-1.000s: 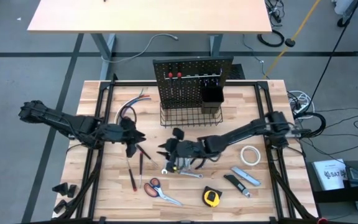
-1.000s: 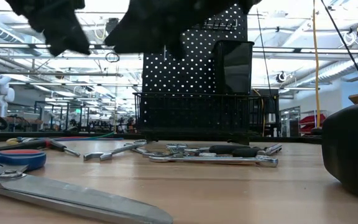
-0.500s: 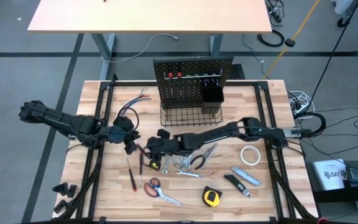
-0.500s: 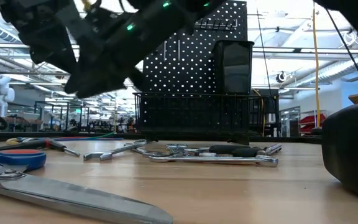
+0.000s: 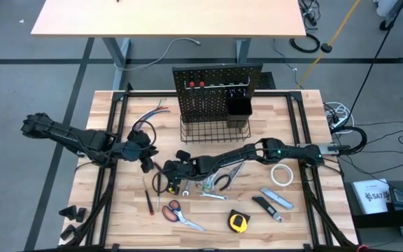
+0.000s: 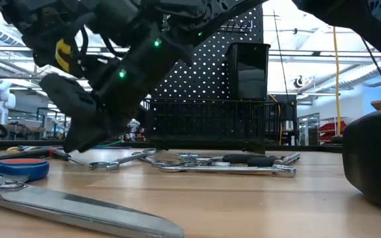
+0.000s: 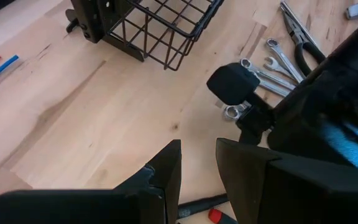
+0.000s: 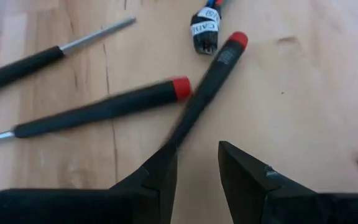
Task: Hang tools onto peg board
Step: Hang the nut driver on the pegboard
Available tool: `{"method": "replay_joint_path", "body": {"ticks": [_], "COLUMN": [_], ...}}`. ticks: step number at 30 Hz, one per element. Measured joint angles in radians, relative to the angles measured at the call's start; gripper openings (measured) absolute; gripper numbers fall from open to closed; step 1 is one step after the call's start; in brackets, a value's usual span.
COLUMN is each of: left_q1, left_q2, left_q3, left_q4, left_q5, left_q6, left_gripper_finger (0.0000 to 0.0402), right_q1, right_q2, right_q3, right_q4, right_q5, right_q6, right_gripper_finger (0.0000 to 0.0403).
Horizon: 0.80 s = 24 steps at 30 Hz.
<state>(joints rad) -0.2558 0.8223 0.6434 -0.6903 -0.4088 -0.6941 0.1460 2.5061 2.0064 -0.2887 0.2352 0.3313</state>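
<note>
- Right gripper point(image 5: 165, 179) now low over the worktop point(image 5: 306, 210), in front of and to the left of the peg board point(image 5: 217, 94); a second ago slightly nearer the middle, over the wrench cluster point(image 5: 212, 183).
- In the right wrist view, fingers point(image 8: 160, 171) parted by a narrow gap, nothing between them, poised just above the black-handled, red-tipped screwdrivers point(image 8: 114, 107) on the wood.
- One screwdriver shaft point(image 8: 197, 99) running toward the gap between the fingers but not yet pinched.
- Left gripper point(image 5: 147, 158) moved slightly over the last second, hovering to the left of the peg board's wire basket point(image 5: 214, 129); fingers point(image 7: 166, 171) a small way apart and empty in its own wrist view.
- Tools all on the worktop in front of the peg board: screwdrivers at front left, orange-handled scissors point(image 5: 177, 212), yellow tape measure point(image 5: 238, 222), pliers point(image 5: 228, 175), utility knife point(image 5: 278, 199) and white tape roll point(image 5: 280, 174) toward front right.
- Only red-capped items point(image 5: 196, 84) and a black cup point(image 5: 238, 106) visible on the peg board.
- Likely meaning: reach switched from wrenches to a screwdriver, with the pick-up about to begin; hanging of that tool not yet started.
</note>
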Motion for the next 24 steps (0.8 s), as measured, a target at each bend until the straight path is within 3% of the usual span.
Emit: {"method": "replay_joint_path", "body": {"ticks": [24], "left_q1": [0.000], "left_q2": [0.000], "left_q3": [-0.001], "left_q4": [0.000], "left_q5": [-0.016], "left_q6": [-0.005], "left_gripper_finger": [0.0107], "right_q1": [0.032], "right_q2": [0.051], "right_q3": [0.006], "right_q4": [0.039], "right_q5": [0.065], "right_q6": [-0.002], "right_gripper_finger": [0.0108]}}
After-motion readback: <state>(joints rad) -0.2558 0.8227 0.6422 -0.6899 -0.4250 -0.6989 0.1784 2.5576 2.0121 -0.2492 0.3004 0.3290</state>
